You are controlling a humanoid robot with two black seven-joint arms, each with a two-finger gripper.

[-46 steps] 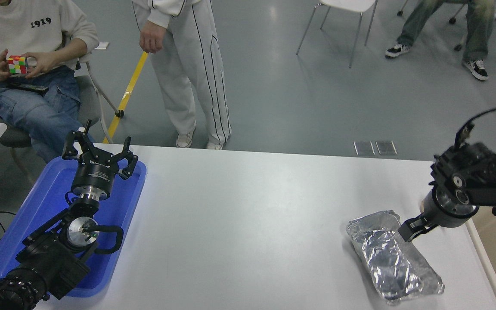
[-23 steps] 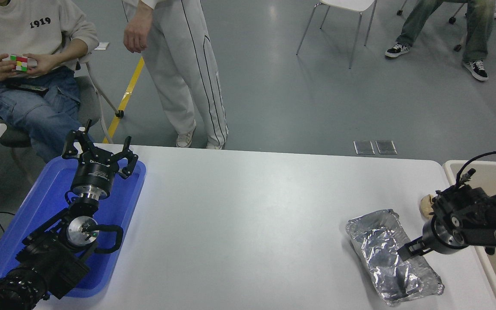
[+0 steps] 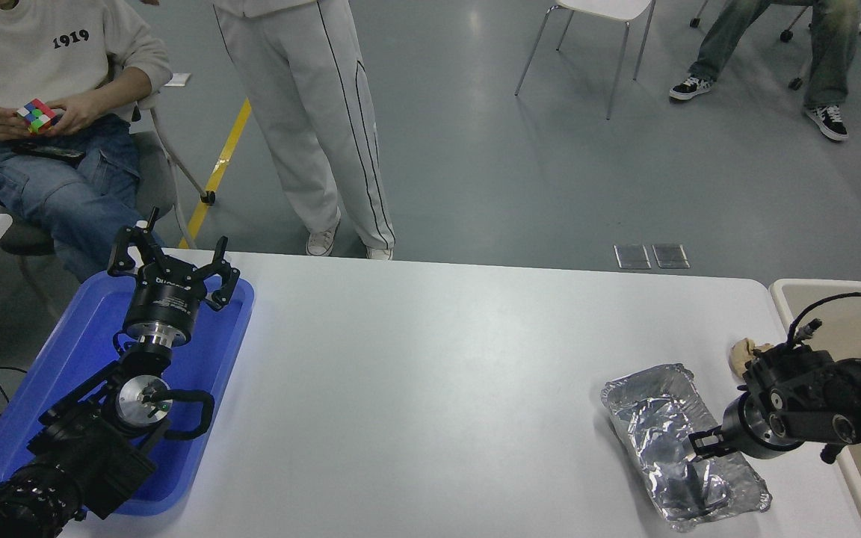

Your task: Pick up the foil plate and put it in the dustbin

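The right gripper [image 3: 702,445] reaches over the foil plate [image 3: 681,447], its fingertips too small to tell whether they grip the rim. Beside the plate, the dustbin [image 3: 834,299] runs off the right edge.

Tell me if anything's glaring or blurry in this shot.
Head view: sharp throughout; the foil plate throws bright crinkled highlights, the right end effector casts a dark patch inside it, and the white table shows only a soft sheen.
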